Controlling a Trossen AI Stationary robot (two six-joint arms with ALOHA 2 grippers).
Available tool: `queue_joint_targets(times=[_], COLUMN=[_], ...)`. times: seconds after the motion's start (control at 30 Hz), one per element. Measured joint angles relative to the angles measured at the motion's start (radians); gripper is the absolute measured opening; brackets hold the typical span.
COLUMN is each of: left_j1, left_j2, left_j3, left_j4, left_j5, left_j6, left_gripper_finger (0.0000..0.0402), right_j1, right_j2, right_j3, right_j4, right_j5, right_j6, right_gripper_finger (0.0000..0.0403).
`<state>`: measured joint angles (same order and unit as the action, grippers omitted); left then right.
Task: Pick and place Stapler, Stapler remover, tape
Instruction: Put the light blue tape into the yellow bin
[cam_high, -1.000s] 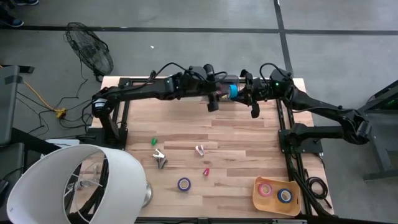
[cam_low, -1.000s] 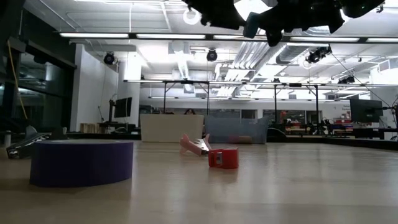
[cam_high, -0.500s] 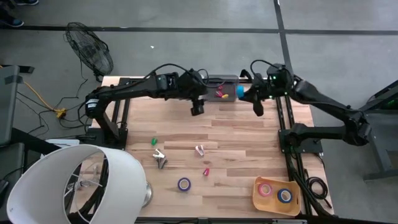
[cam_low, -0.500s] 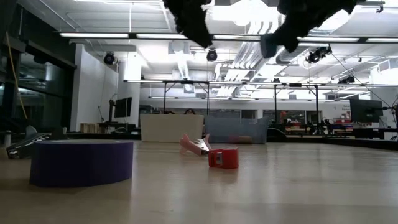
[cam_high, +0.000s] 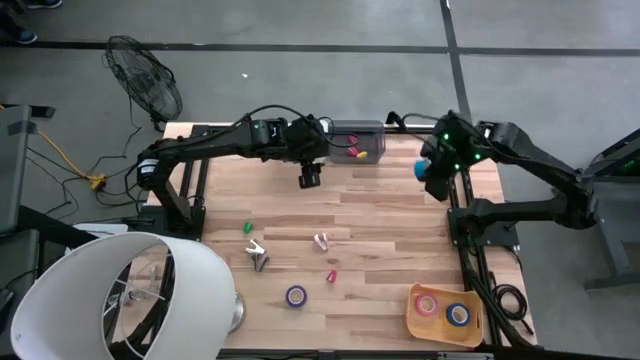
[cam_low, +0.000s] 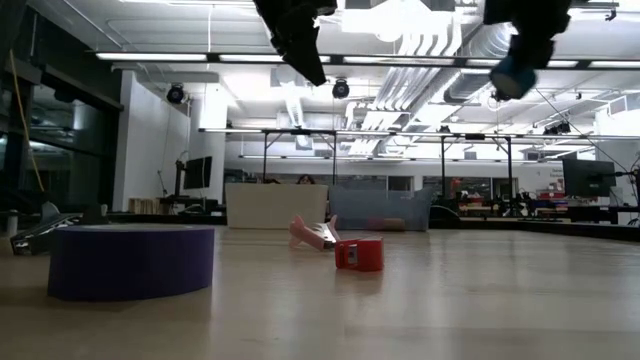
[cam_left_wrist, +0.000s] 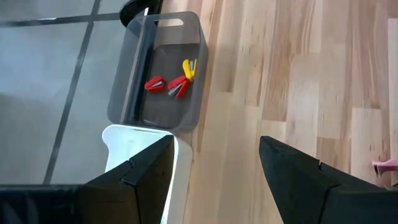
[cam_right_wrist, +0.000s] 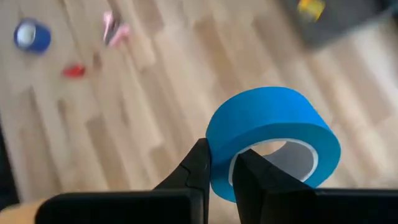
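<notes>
Blue tape roll held aloft in right gripper.

grey bin sits at the table's far edge, three small staple removers inside it. tray at the near right corner holds two tape rolls. mid-table, a stapler lies left of a loose tape roll.
</notes>
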<state>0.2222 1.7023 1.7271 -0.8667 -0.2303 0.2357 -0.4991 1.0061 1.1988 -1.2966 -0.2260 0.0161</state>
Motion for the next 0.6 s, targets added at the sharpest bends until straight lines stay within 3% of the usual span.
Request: queue_joint_targets(times=[0.27,0.6], left_j1=[0.0,0.0], left_j2=[0.0,0.0], left_j3=[0.0,0.0], left_j4=[0.0,-0.005], left_j5=[0.0,0.022], left_j6=[0.039,0.101], left_gripper_finger=[0.0233,0.0233], right_j1=[0.196,0.481], right_j2=[0.0,0.001], right_j3=[0.0,-0.001], right_j4=[-0.16,-0.218], right_j5=[-0.014,-0.016], right_j6=[0.098,0.273], right_gripper_finger=[0.0033,0.0033])
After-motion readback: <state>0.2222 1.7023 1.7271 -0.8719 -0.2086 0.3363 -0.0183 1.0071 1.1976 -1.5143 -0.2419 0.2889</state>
